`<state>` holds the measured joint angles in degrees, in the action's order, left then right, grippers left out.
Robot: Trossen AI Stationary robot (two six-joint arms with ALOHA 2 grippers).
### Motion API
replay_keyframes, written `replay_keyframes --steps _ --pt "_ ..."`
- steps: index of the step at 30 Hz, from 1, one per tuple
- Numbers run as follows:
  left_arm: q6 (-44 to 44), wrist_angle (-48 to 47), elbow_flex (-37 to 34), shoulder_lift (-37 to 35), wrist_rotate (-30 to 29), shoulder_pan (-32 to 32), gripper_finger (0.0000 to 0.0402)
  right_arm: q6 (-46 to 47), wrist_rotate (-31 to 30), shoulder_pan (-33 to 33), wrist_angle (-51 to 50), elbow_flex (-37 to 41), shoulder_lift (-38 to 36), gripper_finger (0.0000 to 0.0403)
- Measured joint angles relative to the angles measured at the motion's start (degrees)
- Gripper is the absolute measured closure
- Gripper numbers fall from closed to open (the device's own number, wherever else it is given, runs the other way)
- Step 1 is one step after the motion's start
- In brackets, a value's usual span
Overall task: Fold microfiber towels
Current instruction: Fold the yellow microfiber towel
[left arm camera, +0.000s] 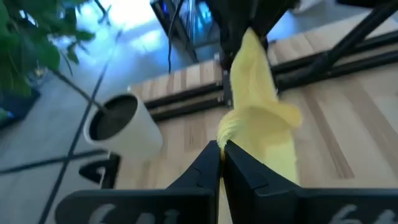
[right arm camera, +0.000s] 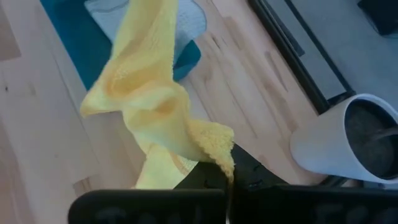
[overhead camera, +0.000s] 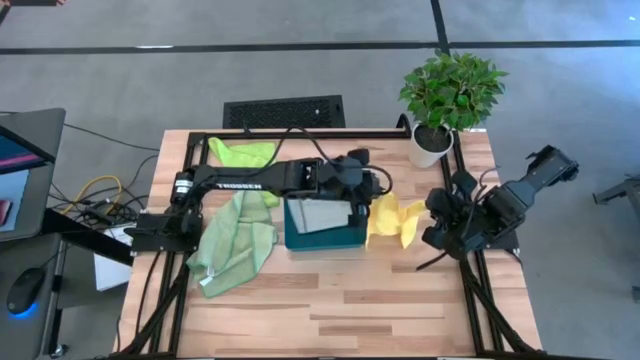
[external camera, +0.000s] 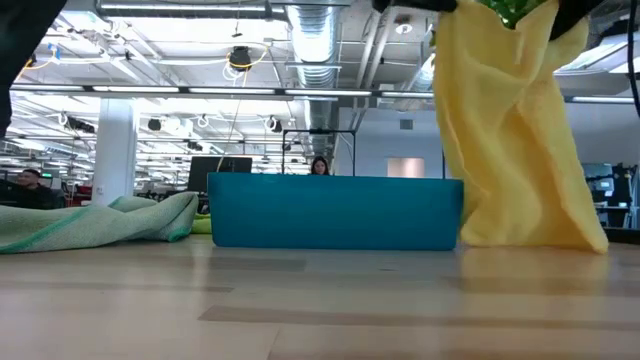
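With a grey towel already folded in the tray, both grippers pinch the yellow towel beside it, while two green towels near the tray remain unfolded.

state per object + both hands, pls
yellow towel: lifted, held at two edges, bottom touching table
left hand: shut on yellow towel
right hand: shut on yellow towel
grey towel: folded, in teal tray
sage green towel: crumpled, unfolded
lime green towel: crumpled, unfolded
potted plant: upright
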<state>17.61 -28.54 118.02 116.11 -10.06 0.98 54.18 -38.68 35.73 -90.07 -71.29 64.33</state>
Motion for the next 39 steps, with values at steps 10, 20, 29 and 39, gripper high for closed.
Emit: replay_keyframes --steps 10,20,29,39 --pt "1.3 -10.6 0.0 0.0 5.3 5.7 0.0401 -0.2 8.1 3.9 0.0 0.0 -0.3 0.0395" --pt "-4.5 -18.4 -1.3 0.2 12.5 13.2 0.0401 11.4 22.7 15.0 2.4 0.6 4.3 0.0395" --pt "-10.4 -15.8 -4.4 0.3 14.0 18.1 0.0401 21.1 27.7 24.6 11.6 1.2 11.1 0.0395" --pt "-19.1 -11.0 -10.1 0.3 18.5 21.2 0.0401 22.9 27.7 29.4 23.7 1.2 18.3 0.0395"
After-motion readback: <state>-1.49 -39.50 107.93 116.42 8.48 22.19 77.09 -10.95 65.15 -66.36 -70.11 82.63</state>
